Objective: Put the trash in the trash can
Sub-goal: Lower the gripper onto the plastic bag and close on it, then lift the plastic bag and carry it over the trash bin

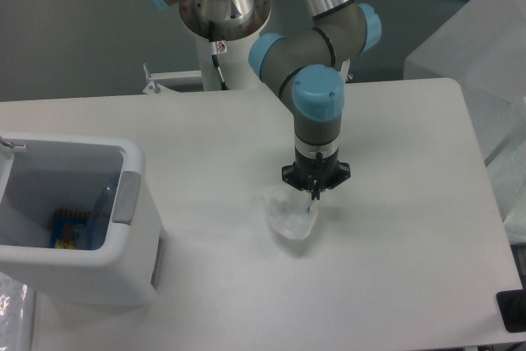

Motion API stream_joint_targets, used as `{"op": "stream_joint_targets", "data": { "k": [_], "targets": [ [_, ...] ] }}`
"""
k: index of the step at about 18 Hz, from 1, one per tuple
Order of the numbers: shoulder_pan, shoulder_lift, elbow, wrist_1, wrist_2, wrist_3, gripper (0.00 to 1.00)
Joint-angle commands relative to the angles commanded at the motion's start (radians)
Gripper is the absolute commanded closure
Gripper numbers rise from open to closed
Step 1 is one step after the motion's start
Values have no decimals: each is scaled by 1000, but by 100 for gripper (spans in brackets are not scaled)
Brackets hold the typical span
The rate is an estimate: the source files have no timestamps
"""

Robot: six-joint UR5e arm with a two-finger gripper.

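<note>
A translucent whitish plastic wrapper (pixel 289 215), one piece of the trash, lies on the white table near its middle. My gripper (pixel 315 193) points straight down over the wrapper's right edge, its fingers closed together on that edge. The trash can (pixel 74 219) is a white rectangular bin with a grey handle, standing at the table's left front. Inside it a clear bottle (pixel 100 207) leans against the right wall, partly hidden by the rim.
A blue and yellow item (pixel 71 230) lies on the bin's floor. The arm's base (pixel 223 18) stands at the table's far edge. A translucent box (pixel 485 47) sits beyond the right edge, and a black object (pixel 511 310) is at the front right corner.
</note>
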Motion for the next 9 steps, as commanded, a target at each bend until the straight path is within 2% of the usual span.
{"op": "stream_joint_targets", "data": {
  "k": [3,5,9],
  "targets": [
    [6,6,41,-3,-47,-3,90],
    [18,12,87,-5,-121,-8,90],
    [38,12,210,-5,-261,-171,90]
  ]
}}
